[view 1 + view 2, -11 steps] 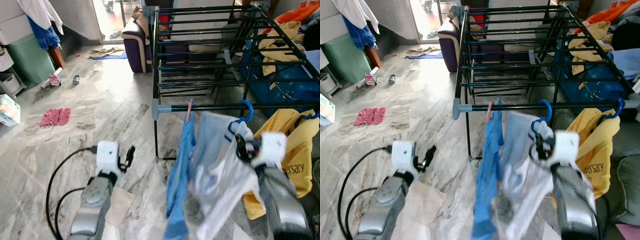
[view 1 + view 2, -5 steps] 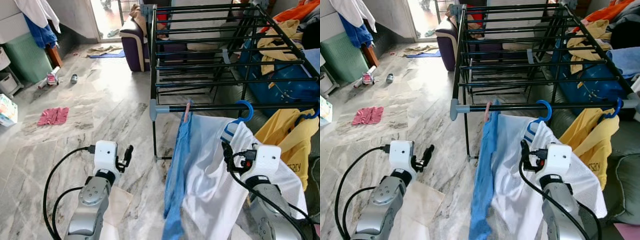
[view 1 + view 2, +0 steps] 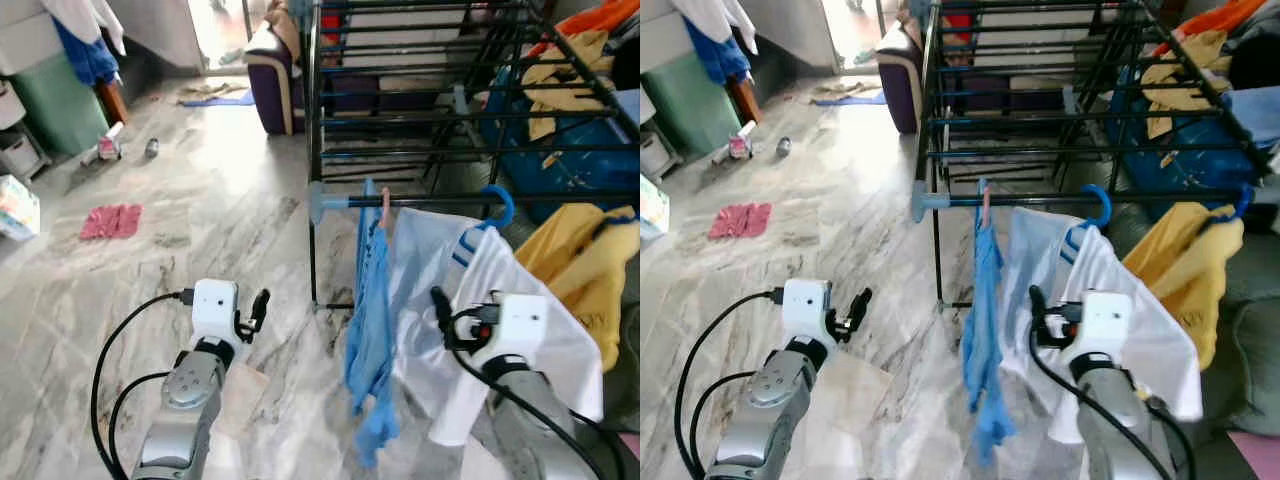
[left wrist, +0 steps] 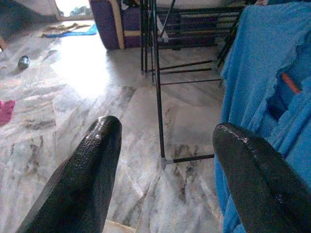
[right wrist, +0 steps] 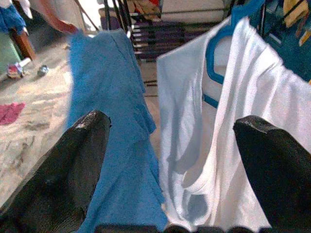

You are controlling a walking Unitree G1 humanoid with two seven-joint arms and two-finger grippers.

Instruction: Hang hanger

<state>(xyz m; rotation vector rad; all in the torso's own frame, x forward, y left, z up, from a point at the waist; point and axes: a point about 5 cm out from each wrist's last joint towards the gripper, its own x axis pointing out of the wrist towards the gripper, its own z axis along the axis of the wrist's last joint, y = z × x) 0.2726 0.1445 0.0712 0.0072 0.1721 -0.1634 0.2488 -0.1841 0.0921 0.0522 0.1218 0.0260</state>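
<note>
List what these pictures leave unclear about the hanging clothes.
- Yellow garment: cut off by the left eye view's right edge; its print is blurred.
- Pink hanger: mostly wrapped by the blue garment.
- White shirt: lower part hidden behind the right claw and its arm.

Home laundry area: drying rack (image 3: 420,95), sofa (image 3: 272,75)
</note>
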